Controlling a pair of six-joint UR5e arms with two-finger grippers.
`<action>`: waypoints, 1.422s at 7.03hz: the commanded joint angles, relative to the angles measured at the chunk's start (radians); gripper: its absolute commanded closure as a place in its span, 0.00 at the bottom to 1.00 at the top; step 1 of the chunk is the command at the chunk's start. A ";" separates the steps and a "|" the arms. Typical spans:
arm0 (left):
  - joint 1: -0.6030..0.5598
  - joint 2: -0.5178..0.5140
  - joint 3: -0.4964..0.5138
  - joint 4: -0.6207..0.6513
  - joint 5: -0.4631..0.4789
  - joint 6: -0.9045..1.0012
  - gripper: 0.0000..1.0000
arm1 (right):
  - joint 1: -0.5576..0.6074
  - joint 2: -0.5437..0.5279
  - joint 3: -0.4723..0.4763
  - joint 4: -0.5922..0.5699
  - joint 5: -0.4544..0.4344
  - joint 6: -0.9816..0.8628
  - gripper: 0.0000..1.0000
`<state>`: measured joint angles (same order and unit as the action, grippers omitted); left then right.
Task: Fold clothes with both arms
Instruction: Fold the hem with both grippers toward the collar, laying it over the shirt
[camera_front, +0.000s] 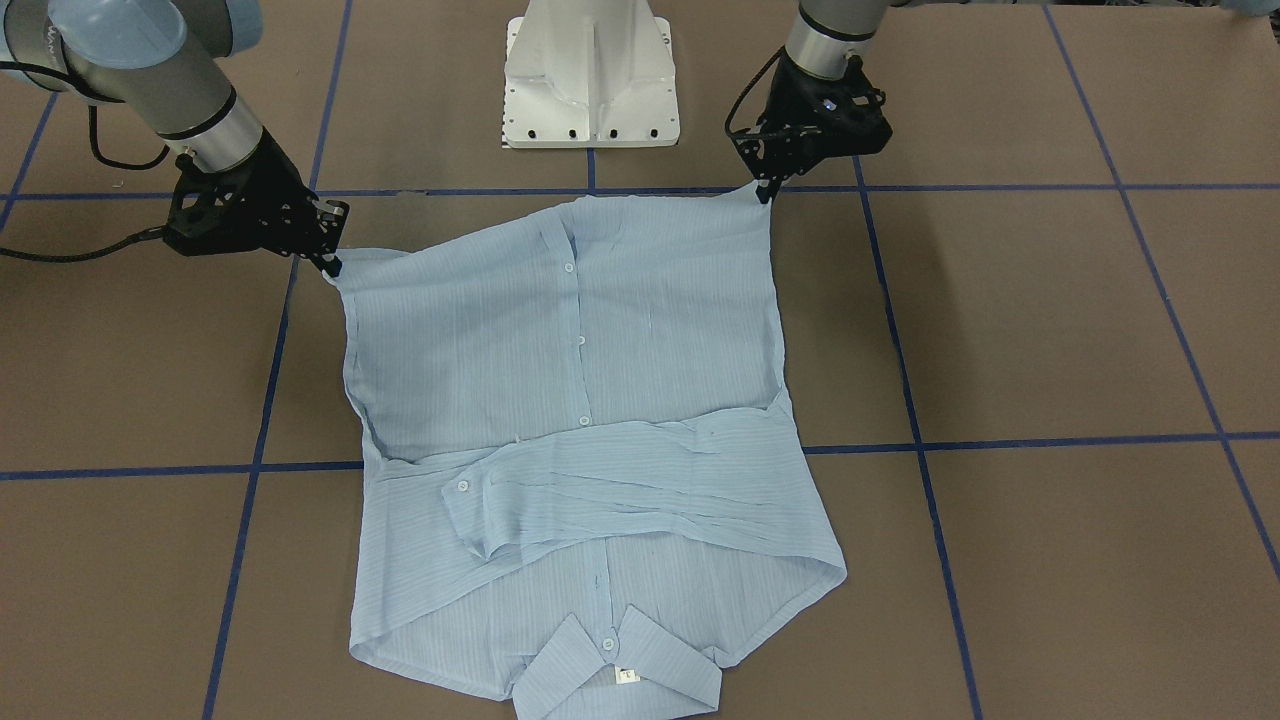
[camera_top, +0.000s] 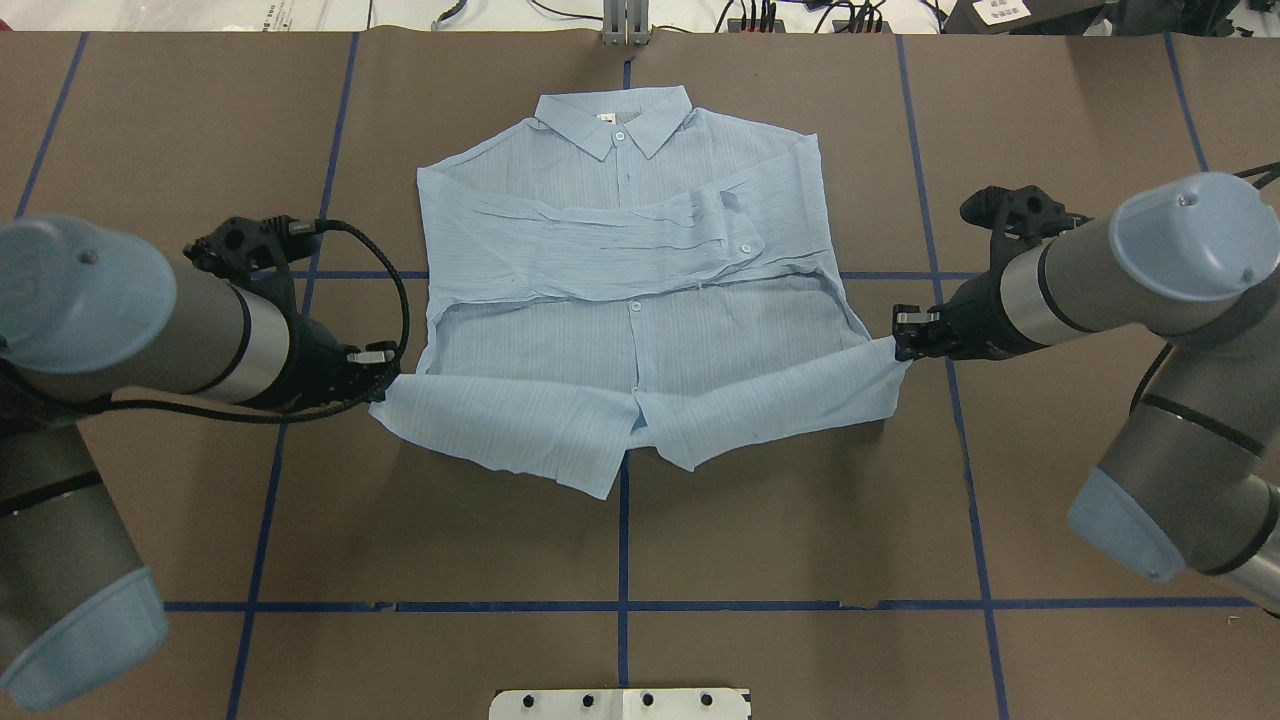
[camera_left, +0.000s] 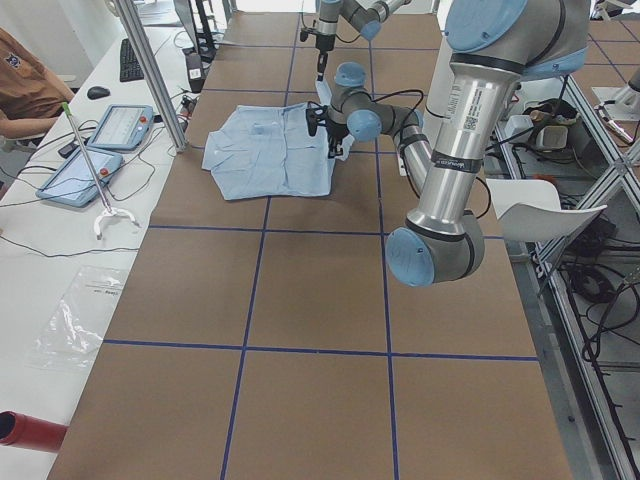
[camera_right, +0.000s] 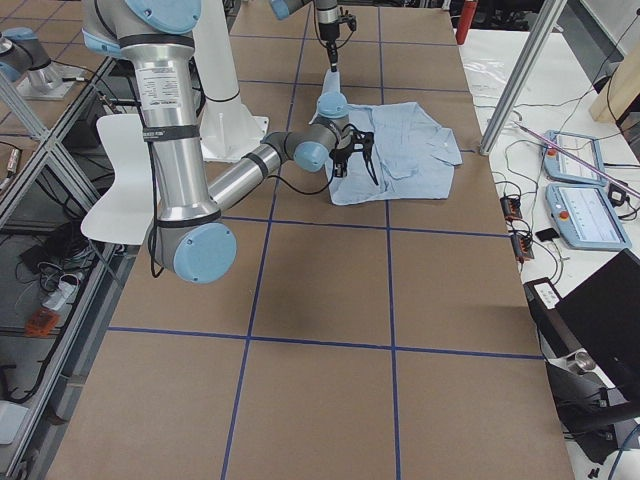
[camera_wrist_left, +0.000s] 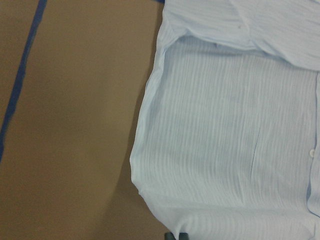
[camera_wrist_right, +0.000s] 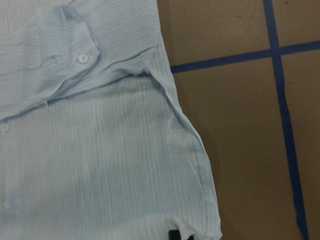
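The big flat table (camera_top: 800, 520) is dull brown, with thin blue lines (camera_top: 622, 560) that make squares on it. The left arm (camera_top: 120, 320) and the right arm (camera_top: 1130, 260) are round grey tubes with smooth light-blue caps. The shirt (camera_top: 620, 330) lies front up in the middle of the table. It is thin, soft and pale blue, with tiny stripes and some wrinkles. Its sleeves (camera_top: 620, 235) are folded across the chest, and its pointy collar (camera_top: 612, 122) is on the side far from the robot. The bottom edge is held up a little, stretched between the two claws. The black left gripper (camera_top: 385, 372) is pinched tight on one bottom corner and the right gripper (camera_top: 903, 340) on the other. Small round white buttons (camera_top: 636, 307) run down the front, and a tiny white label (camera_front: 627, 676) sits inside the collar
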<state>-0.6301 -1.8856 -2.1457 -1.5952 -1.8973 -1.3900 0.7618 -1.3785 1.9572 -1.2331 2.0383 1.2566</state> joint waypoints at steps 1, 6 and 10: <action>-0.082 -0.117 0.155 -0.014 -0.032 0.049 1.00 | 0.105 0.123 -0.120 -0.002 0.046 0.001 1.00; -0.241 -0.228 0.477 -0.227 -0.052 0.135 1.00 | 0.145 0.294 -0.303 0.001 0.049 -0.002 1.00; -0.284 -0.329 0.705 -0.368 -0.054 0.138 1.00 | 0.179 0.418 -0.486 0.004 0.048 -0.009 1.00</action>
<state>-0.9016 -2.1916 -1.4868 -1.9365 -1.9500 -1.2532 0.9308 -1.0096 1.5374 -1.2290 2.0864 1.2484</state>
